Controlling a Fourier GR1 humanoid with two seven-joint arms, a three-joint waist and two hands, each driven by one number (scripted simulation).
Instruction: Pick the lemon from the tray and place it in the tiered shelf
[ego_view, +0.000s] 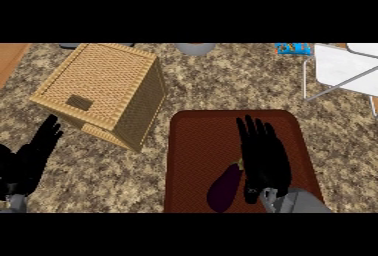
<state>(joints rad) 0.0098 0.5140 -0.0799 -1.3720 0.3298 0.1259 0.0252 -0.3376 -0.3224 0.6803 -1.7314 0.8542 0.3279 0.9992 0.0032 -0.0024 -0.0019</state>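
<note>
A reddish-brown tray (196, 145) lies on the counter at centre right. My right hand (262, 155) is stretched flat over the tray, fingers straight and pointing away from me, open. A small yellowish bit (240, 161) shows at the hand's left edge; whether it is the lemon I cannot tell, and the hand hides the rest. A purple eggplant (224, 189) lies on the tray just left of my wrist. The white tiered shelf (343, 67) stands at the far right. My left hand (33, 160) rests open near the left edge.
A large wicker box (100, 85) stands at the upper left, close to the tray's left corner. A grey bowl (195, 48) and a blue object (292, 48) sit along the far edge. Speckled counter (221, 85) lies between the tray and the shelf.
</note>
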